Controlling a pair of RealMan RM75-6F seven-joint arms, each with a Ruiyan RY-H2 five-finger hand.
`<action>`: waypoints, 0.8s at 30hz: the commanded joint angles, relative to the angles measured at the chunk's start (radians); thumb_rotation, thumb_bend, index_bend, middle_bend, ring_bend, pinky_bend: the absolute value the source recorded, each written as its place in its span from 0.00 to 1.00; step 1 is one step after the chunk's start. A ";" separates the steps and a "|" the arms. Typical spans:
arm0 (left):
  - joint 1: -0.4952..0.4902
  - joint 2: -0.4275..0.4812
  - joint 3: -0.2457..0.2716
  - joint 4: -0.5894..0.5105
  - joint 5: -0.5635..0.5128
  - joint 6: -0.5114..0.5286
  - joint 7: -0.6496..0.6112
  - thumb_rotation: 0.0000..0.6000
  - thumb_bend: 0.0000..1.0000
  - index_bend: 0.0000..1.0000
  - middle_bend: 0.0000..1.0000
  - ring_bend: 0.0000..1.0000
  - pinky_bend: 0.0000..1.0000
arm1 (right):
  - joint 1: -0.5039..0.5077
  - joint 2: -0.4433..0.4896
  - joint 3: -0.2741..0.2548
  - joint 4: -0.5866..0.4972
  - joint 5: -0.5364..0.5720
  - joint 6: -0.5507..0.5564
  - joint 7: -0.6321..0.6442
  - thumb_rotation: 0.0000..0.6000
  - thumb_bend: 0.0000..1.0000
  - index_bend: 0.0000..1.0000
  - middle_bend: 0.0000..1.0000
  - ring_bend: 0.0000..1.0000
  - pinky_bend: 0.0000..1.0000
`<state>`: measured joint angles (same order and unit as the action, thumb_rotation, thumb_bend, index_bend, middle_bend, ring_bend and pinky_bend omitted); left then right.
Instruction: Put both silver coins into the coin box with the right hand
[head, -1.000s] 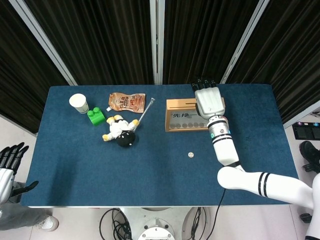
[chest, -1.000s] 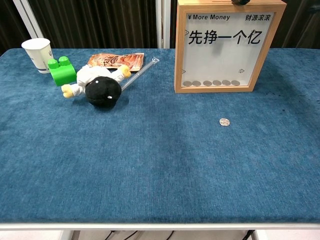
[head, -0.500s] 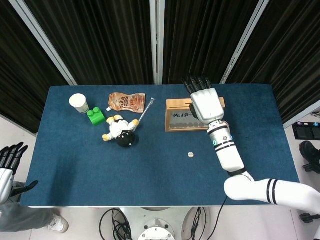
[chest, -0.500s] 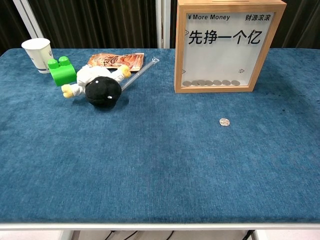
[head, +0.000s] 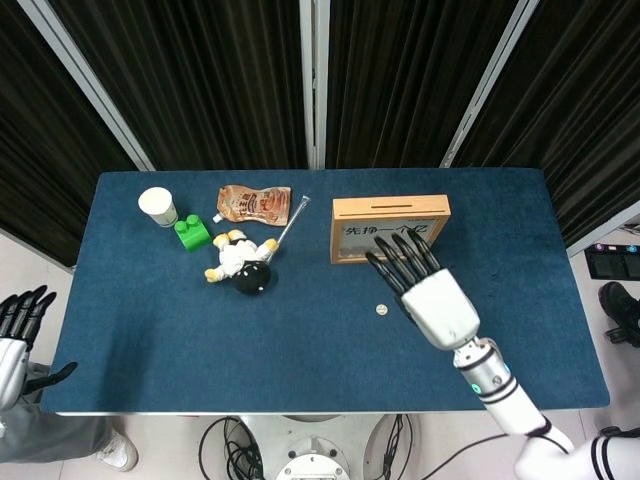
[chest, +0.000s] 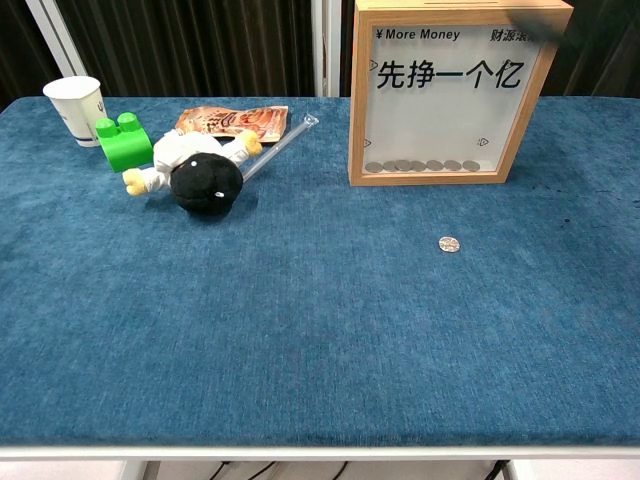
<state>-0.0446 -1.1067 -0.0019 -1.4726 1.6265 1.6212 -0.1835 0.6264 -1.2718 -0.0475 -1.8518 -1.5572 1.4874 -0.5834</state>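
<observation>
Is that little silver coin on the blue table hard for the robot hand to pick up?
Probably yes. The coin lies flat on the table, so there is hardly any edge for fingers to catch. It looks thin and small, likely light and stiff. The cloth-like top might stop it sliding when pushed. Lying flat, it should not roll. The right hand hovers nearby, holding nothing.

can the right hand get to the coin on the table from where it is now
Probably yes: the right hand hovers open just right of the silver coin, which lies alone on bare cloth in front of the coin box.
</observation>
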 joint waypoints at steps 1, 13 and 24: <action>0.002 -0.003 -0.001 0.000 -0.001 0.004 0.000 1.00 0.07 0.06 0.01 0.00 0.00 | -0.139 -0.121 -0.106 0.221 -0.022 0.033 0.144 1.00 0.40 0.00 0.00 0.00 0.00; 0.012 -0.014 0.001 0.016 -0.010 0.005 -0.002 1.00 0.07 0.06 0.01 0.00 0.00 | -0.153 -0.311 -0.022 0.554 0.055 -0.139 0.320 1.00 0.39 0.05 0.00 0.00 0.00; 0.009 -0.025 -0.005 0.043 -0.032 -0.015 -0.020 1.00 0.07 0.06 0.01 0.00 0.00 | -0.092 -0.368 0.046 0.581 0.115 -0.321 0.333 1.00 0.36 0.21 0.01 0.00 0.00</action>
<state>-0.0361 -1.1314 -0.0053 -1.4304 1.5968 1.6073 -0.2031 0.5284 -1.6308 -0.0086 -1.2771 -1.4498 1.1769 -0.2484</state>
